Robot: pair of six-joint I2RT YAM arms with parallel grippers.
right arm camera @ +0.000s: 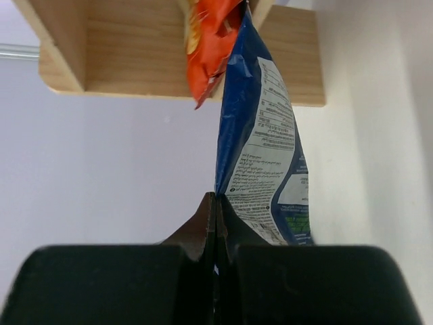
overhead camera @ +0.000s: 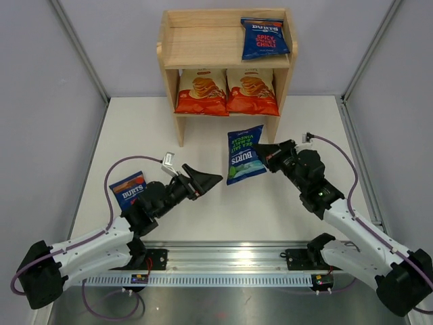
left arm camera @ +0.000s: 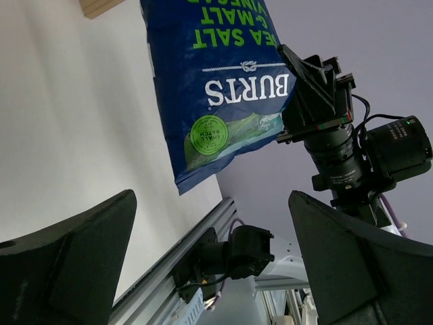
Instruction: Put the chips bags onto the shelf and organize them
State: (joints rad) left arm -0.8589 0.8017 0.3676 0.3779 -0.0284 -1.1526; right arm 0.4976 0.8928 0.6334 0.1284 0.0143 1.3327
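Currently right claw (overhead camera: 265, 152) pinched tight on edge of dark blue, green-labelled glossy Burts chips bag (overhead camera: 245, 154), bag held over white tabletop (overhead camera: 203, 135) before light wooden two-tier shelf (overhead camera: 203, 44). Left claw (overhead camera: 203, 177) gaping wide, empty, near bag.

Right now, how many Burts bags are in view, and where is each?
3. A red-labelled bag on the shelf top, right; the green-labelled bag in the right gripper; another red-labelled bag on the table, left.
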